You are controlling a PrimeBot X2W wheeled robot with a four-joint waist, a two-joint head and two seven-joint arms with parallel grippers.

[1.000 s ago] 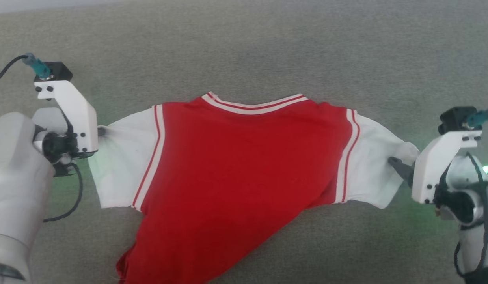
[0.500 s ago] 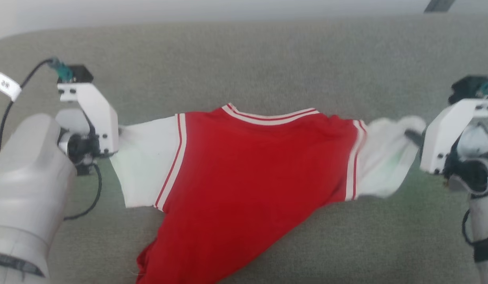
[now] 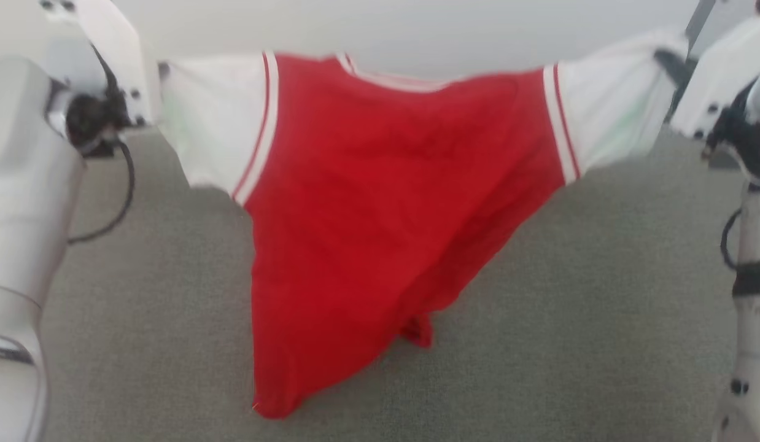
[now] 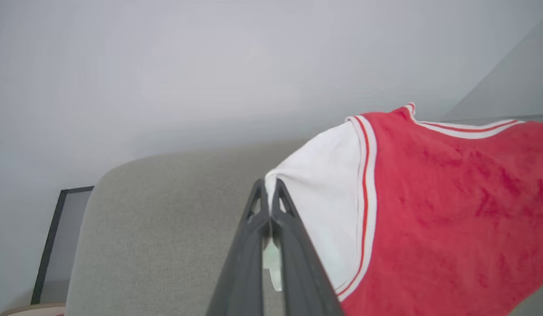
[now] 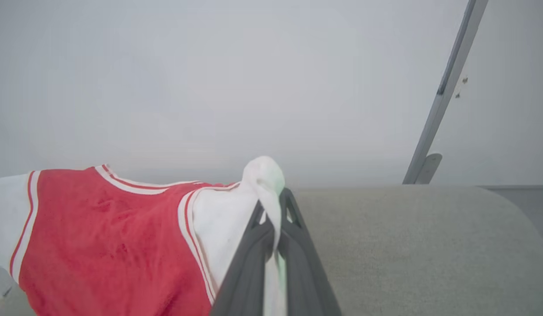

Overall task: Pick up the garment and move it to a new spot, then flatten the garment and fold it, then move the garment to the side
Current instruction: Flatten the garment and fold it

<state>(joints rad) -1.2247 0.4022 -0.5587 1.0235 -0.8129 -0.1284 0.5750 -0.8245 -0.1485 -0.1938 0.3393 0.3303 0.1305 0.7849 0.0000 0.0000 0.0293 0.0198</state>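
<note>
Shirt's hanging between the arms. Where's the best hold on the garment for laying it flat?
The two white sleeve ends, each from its outer side, as the left gripper and right gripper pinch them now. That spreads the garment's shoulders wide while the red body hangs free below.

A grey, felt-like covering spreads over the bench, and its far corners are rounded. Behind the far edge rises a plain, pale grey wall in soft, even light. In the left wrist view a dark-framed panel stands against the wall beside a rounded corner. Beyond the far right corner a slim grey metal bar slants upward
</note>
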